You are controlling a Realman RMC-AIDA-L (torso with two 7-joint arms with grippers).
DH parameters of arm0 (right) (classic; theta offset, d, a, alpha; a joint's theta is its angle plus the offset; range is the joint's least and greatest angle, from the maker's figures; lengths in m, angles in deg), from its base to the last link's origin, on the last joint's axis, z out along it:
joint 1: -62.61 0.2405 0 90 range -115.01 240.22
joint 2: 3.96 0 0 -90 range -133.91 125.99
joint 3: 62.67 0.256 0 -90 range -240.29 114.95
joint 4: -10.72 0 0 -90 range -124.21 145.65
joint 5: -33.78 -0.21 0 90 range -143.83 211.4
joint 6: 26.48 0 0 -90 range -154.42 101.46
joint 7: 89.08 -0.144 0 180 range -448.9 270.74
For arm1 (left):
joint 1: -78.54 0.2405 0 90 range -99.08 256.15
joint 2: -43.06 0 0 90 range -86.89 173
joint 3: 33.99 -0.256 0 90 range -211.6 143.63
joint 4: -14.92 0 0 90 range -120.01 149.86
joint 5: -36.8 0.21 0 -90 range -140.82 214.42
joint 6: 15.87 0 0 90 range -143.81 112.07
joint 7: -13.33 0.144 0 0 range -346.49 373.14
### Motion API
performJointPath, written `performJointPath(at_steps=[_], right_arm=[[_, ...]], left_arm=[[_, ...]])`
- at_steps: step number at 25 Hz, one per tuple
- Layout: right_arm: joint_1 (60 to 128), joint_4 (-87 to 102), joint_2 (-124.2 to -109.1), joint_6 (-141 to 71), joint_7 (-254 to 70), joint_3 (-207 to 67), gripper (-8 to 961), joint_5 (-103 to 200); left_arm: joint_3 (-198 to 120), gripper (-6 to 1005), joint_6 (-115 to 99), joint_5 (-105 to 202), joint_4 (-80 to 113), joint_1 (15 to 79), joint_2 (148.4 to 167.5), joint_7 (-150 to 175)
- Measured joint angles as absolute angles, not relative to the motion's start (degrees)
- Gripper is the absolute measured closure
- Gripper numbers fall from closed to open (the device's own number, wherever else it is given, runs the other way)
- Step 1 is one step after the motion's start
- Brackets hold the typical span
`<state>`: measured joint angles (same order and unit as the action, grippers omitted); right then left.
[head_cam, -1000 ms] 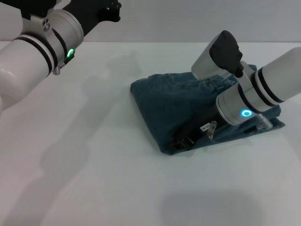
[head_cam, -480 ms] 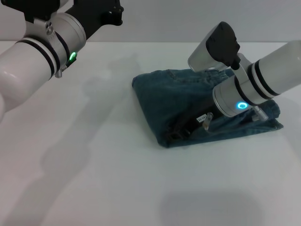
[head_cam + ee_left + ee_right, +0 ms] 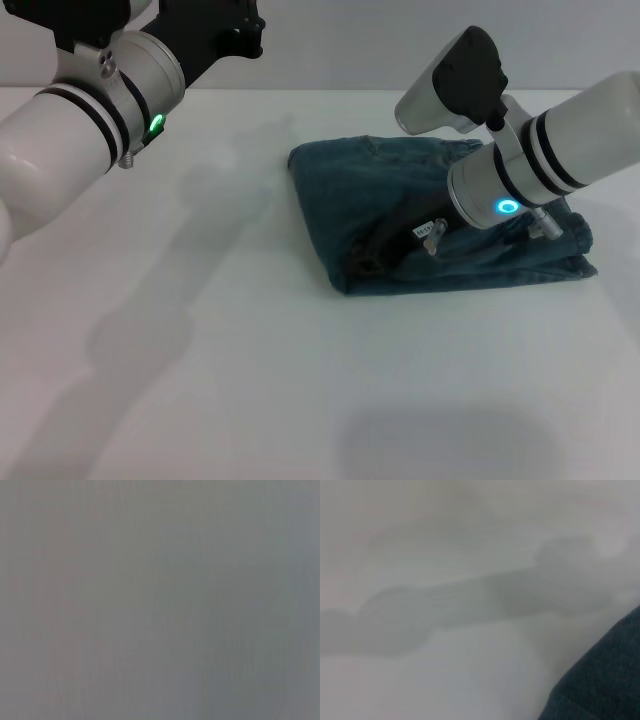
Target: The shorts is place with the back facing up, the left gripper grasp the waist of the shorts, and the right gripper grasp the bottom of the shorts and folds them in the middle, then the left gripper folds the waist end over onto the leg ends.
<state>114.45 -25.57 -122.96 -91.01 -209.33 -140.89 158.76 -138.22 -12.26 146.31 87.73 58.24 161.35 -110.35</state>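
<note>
The shorts (image 3: 350, 195) lie as a folded blue-green denim bundle on the white table (image 3: 250, 380), right of centre. My right gripper (image 3: 368, 258) reaches down from the right, low on the bundle's near left corner, and looks shut on the denim there. A corner of the shorts (image 3: 600, 685) shows in the right wrist view beside bare table. I cannot tell the waist from the bottom in this bundle. My left gripper (image 3: 215, 25) hangs high at the far left, well away from the shorts and partly cut off by the frame. The left wrist view is plain grey.
The right arm's white forearm with its blue light ring (image 3: 505, 207) crosses over the right half of the shorts and hides it. The arms' shadows fall on the table. The table's far edge (image 3: 330, 90) runs behind the bundle.
The right gripper has moved away from me, and the shorts have slid with it. The left arm has barely shifted.
</note>
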Motion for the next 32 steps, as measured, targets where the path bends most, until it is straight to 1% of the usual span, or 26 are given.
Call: performJointPath(at_steps=[7,10,13,16,20,21,22,28,31,32], right_arm=[[114.62,-25.85,-122.95,-91.61,-209.2,-140.89,750,158.93],[112.72,-28.79,-122.96,-94.32,-208.09,-140.88,751,158.47],[107.82,-35.77,-122.95,-98.17,-205.73,-140.7,752,156.14],[101.51,-43.25,-122.8,-102.39,-200.68,-139.58,753,149.32],[94.35,-48.99,-122.7,-107.02,-190.01,-135.85,755,139.32],[90.53,-49.49,-122.8,-108.75,-182.54,-132.72,755,132.9],[90.53,-49.49,-122.8,-108.75,-182.54,-132.72,755,132.9],[80.49,-40.36,-122.77,-112.52,-154.68,-123.67,756,106.72],[77.62,-31.1,-122.86,-114.36,-138.51,-120.26,756,92.83],[77.33,-27.79,-122.87,-114.8,-133.86,-119.38,756,88.62]], left_arm=[[-138.25,1001,-12.22,146.31,87.63,58.12,161.35,-110.26],[-138.24,1001,-12.22,146.31,87.62,58.11,161.33,-110.25],[-137.96,1001,-11.97,146.31,87.6,58.01,161.22,-110.24],[-137.8,1001,-11.97,146.31,87.6,58.0,161.2,-110.24],[-137.9,1001,-11.93,146.31,87.63,57.98,161.18,-110.24],[-138.06,1001,-11.92,146.31,87.81,58.05,161.18,-110.24],[-138.06,1001,-11.92,146.31,87.81,58.05,161.18,-110.24],[-139.67,1001,-13.88,146.11,88.1,59.22,161.35,-110.46],[-141.07,1001,-15.88,146.06,88.01,59.58,161.33,-110.61],[-143.28,1001,-19.99,146.07,87.73,60.08,161.31,-110.73]])
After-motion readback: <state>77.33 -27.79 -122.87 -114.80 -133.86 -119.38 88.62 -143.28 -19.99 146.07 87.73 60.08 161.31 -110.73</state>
